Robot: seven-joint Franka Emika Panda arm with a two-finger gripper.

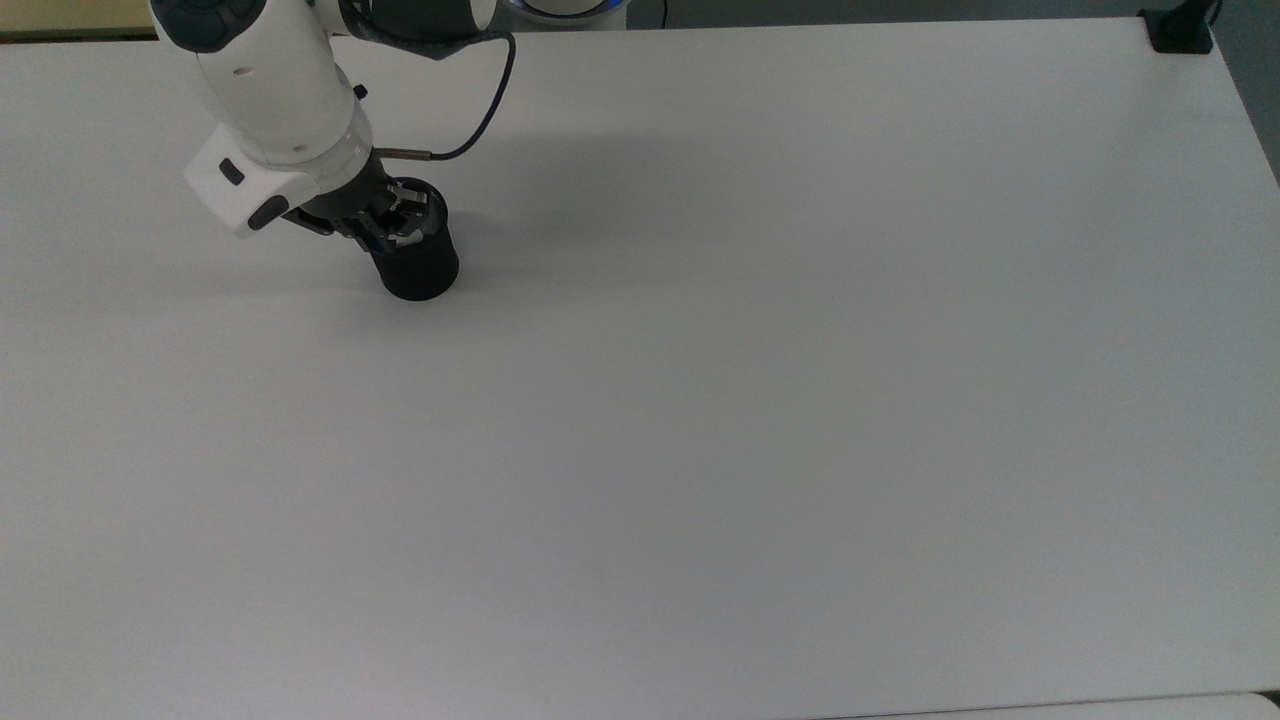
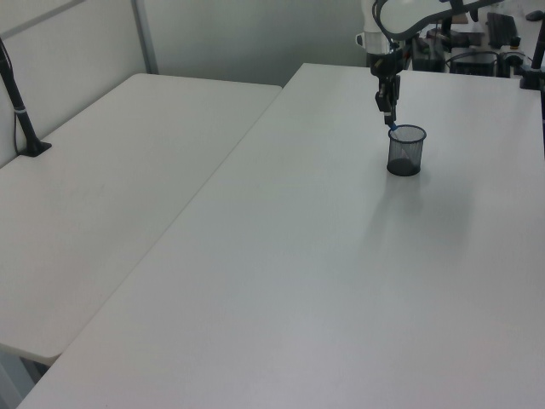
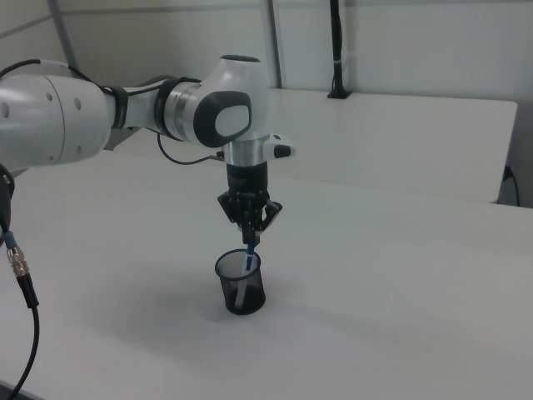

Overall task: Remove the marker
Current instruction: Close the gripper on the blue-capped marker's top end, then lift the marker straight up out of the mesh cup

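Observation:
A black mesh cup stands upright on the white table. The marker stands in it with its blue top poking out above the rim and leaning against the cup's wall. My gripper points straight down over the cup's mouth, and its fingers are shut on the marker's top end. In the top view the gripper sits over the cup at the upper left of the table. The left view has the gripper just above the cup, with a bit of blue marker at the rim.
The white table spreads wide and bare to the top view's right and bottom. A black cable loops off the wrist. A second white table adjoins on the left view's left, with a black clamp post on it.

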